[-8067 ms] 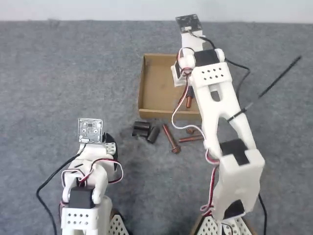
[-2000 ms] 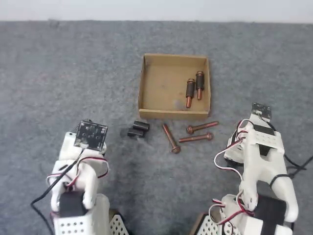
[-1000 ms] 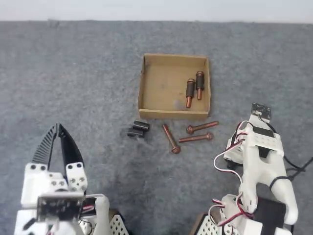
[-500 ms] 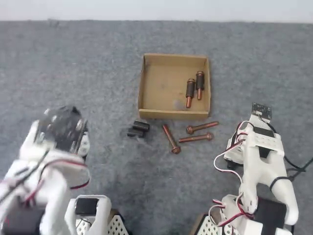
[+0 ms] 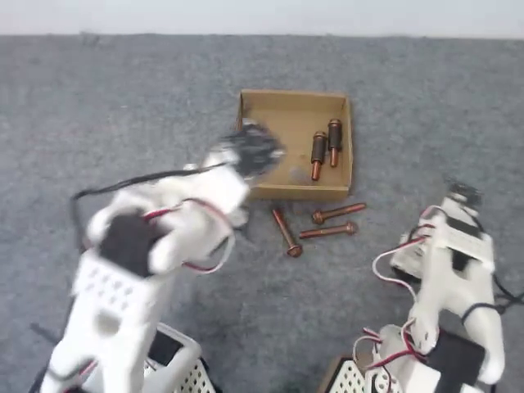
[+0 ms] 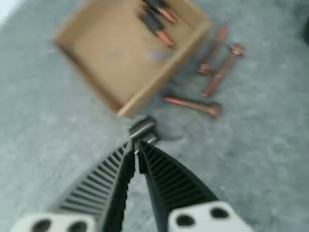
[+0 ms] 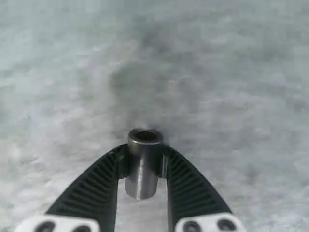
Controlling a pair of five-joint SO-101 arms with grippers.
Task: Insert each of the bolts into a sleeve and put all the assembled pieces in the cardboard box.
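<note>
The grey carpeted table (image 5: 98, 106) is suddenly busy. The left arm (image 5: 155, 246) has just swung out from its base towards the box, all inside half a second. Its jaws are pressed almost together with nothing between them, and the tips are still well above a loose sleeve (image 6: 142, 129) near the corner of the cardboard box (image 6: 108, 58). The right jaws are clamped on another sleeve (image 7: 143, 166) with its open bore showing, and the right arm (image 5: 450, 262) has drifted slightly on its own side. Three bolts (image 5: 327, 231) lie bare just in front of the box, and two assembled pieces (image 5: 318, 151) are already inside. My read is that the left is going for a part to pair, but it must open first.
</note>
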